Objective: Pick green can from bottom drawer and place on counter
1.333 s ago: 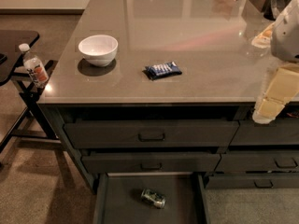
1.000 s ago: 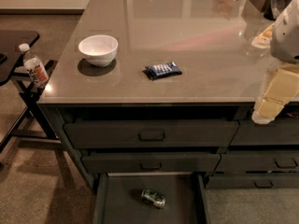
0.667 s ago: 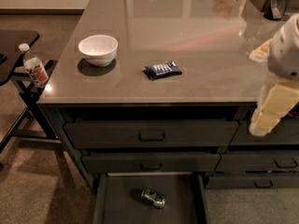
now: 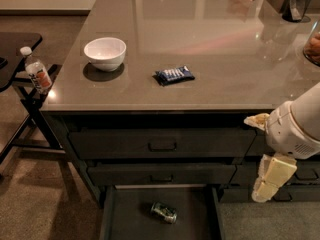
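Green metal can (image 4: 164,212) lies sideways in the dark grey bottom drawer (image 4: 131,218); cream end effector (image 4: 267,181), upper right of the can, fully open, should straddle its narrow width.

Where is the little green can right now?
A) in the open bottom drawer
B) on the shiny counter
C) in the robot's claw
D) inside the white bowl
A: the small green metal can lies on its side in the pulled-out dark grey bottom drawer; the pale claw hangs apart, off to its right.
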`<act>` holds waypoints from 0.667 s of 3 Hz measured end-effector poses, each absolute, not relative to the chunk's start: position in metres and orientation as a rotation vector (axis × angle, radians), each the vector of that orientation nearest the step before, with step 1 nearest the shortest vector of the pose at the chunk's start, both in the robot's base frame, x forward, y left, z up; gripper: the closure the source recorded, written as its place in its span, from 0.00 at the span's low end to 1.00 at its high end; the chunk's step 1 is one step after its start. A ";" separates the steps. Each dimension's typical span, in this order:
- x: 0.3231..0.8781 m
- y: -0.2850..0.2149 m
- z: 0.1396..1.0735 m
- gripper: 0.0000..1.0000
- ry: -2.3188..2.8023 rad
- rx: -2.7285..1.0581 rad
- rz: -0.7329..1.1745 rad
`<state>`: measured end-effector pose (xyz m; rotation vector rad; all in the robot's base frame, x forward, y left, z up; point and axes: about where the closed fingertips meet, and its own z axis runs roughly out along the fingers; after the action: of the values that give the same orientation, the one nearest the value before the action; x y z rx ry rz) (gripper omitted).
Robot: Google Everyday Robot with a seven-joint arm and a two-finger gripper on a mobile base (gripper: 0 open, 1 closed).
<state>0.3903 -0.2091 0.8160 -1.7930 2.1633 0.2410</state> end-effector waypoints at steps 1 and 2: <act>0.390 -0.209 0.816 0.00 2.163 -1.793 0.241; 0.388 -0.202 0.803 0.00 2.163 -1.786 0.274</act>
<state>0.3883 -0.2018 0.8025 -1.7861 2.1629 0.2736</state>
